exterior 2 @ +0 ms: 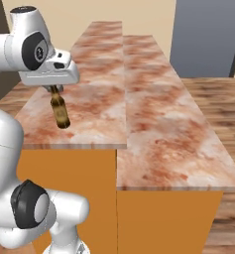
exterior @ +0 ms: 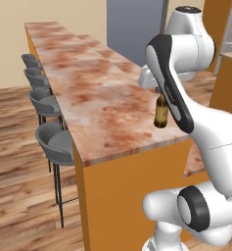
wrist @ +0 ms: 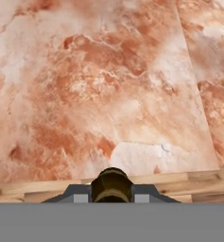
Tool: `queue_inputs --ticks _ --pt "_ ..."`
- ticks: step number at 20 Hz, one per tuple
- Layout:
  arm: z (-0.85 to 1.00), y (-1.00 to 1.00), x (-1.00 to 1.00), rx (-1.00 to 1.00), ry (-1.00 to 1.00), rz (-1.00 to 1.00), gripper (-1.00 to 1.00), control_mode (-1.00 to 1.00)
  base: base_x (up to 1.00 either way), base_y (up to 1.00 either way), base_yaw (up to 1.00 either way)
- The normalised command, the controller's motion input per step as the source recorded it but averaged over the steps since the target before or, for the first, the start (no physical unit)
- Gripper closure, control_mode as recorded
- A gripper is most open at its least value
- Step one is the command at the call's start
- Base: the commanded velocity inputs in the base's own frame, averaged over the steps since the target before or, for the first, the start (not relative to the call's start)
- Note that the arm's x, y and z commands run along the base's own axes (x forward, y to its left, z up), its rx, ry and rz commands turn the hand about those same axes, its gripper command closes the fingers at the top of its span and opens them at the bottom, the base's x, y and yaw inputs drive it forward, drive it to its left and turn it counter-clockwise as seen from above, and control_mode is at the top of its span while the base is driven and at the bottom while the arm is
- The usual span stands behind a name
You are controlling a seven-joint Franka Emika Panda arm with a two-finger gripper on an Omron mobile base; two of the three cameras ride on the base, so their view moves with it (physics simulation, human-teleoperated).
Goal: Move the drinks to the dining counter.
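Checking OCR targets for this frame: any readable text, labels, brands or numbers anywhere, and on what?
None readable.
Beer bottle, held by the neck in the shut tool: plain brown glass, no label visible.
Dining counter: marble pattern only, no lettering.
Bar stools: plain grey, no markings.

2 base cams behind arm, L & R, sharing dining counter (exterior: pixel 103 98), hand cam close, looking straight down
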Motion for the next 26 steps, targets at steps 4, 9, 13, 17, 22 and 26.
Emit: queue_inputs --ticks 4,9,13,17,22,26 --pt "-0.15 0.00 0.06 0.01 0.00 0.00 1.00 -1.00 0.00 0.00 0.00" --pt "-0.14 0.01 0.09 0.02 0.00 0.00 1.00 -1.00 0.00 0.00 0.00" --pt "-0.13 0.11 0.16 0.00 0.00 0.00 1.00 -1.00 0.00 0.00 0.00" --pt "-0.15 0.12 0.19 0.00 0.00 0.00 1.00 -1.00 0.00 0.00 0.00" --pt "-0.16 0.05 0.14 0.00 0.00 0.00 1.00 -1.00 0.00 0.00 0.00" --pt "-0.17 0.00 0.14 0.00 0.00 0.00 1.00 -1.00 0.00 0.00 0.00"
